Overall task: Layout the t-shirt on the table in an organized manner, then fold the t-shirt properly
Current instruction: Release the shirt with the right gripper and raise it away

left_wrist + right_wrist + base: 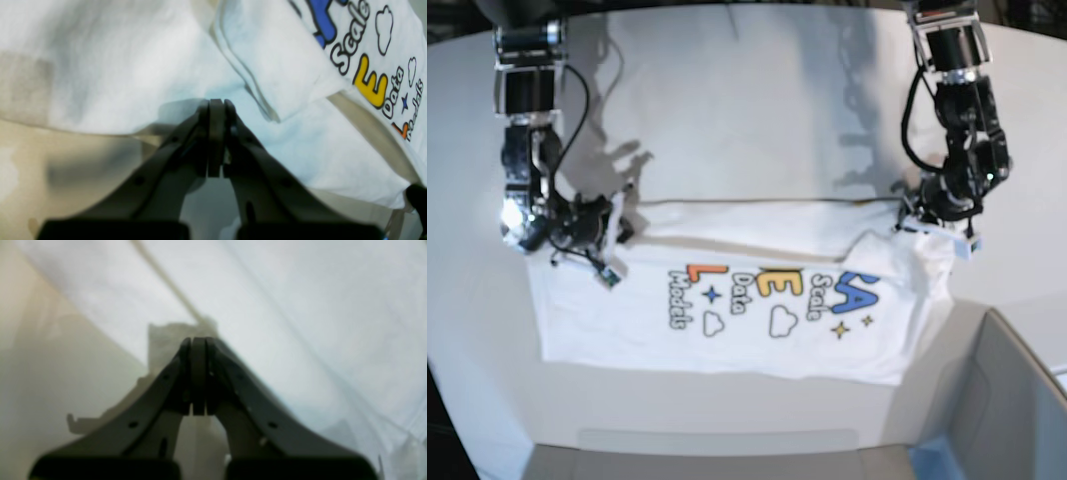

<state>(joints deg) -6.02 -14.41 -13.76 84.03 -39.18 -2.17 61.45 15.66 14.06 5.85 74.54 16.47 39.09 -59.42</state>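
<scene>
The white t-shirt (757, 240) lies spread on the table (747, 100) with its blue, yellow and orange lettering facing up. Its far edge runs in a straight, taut line between the two grippers. My left gripper (914, 215) is at the shirt's far right corner, where the cloth folds over the print. In the left wrist view the left gripper (217, 101) is shut, tips on the white t-shirt (100, 83). My right gripper (617, 225) is at the far left corner. In the right wrist view the right gripper (198, 340) is shut, with a bit of t-shirt (300, 306) hem bunched at its tips.
A grey open-topped bin (1012, 400) stands at the near right, its wall close to the shirt's right side. Bare white tabletop stretches behind the shirt, between the two arms. A black cable hangs beside the arm on the left of the base view.
</scene>
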